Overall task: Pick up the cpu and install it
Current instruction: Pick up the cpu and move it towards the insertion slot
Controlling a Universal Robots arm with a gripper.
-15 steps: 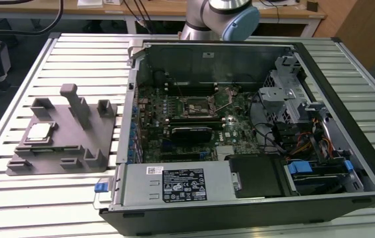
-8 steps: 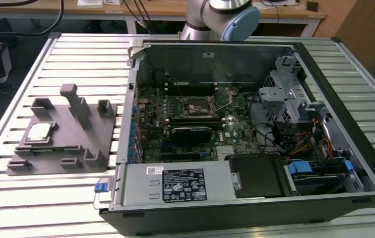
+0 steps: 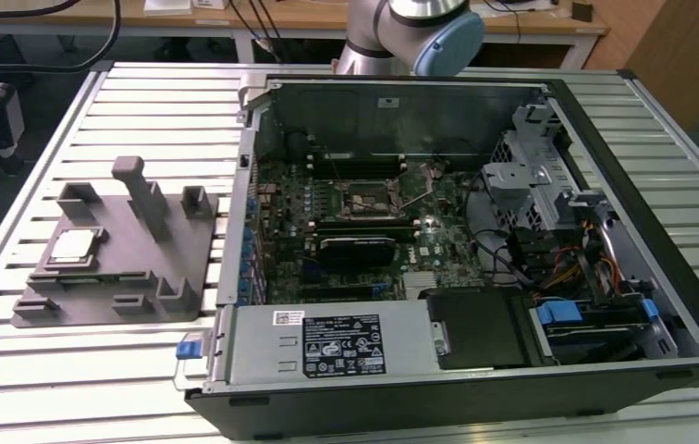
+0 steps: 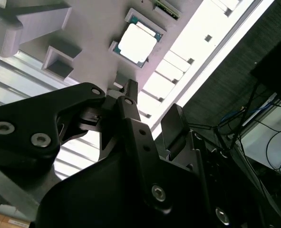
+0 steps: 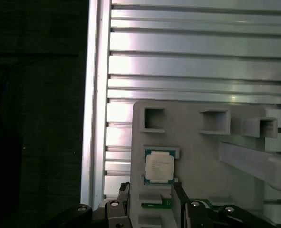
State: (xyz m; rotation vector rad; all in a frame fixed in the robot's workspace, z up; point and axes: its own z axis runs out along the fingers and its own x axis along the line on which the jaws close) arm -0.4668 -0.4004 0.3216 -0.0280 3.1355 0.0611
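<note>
The cpu (image 3: pixel 75 245) is a small square chip with a pale metal top. It lies flat in a recess of the grey plastic fixture (image 3: pixel 128 277), at the exterior view's left, beside the open computer case. Both wrist views look down on the cpu (image 5: pixel 159 166) (image 4: pixel 137 43) in that recess. My gripper (image 5: pixel 151 202) (image 4: pixel 152 111) hovers above the fixture, a little off to one side of the chip. It is open, its two black fingers (image 5: pixel 179 198) apart with nothing between them. The motherboard's socket (image 3: pixel 368 196) sits inside the case with its lever raised.
The open case (image 3: pixel 645 305) takes up the table's middle and the exterior view's right, with a power supply (image 3: pixel 324 344), a black cooler (image 3: pixel 356 252) and a drive cage (image 3: pixel 534 176). The fixture has upright posts (image 3: pixel 140 190). A green board strip (image 5: pixel 154 205) lies beside the cpu. My arm (image 3: pixel 405 32) rises behind the case.
</note>
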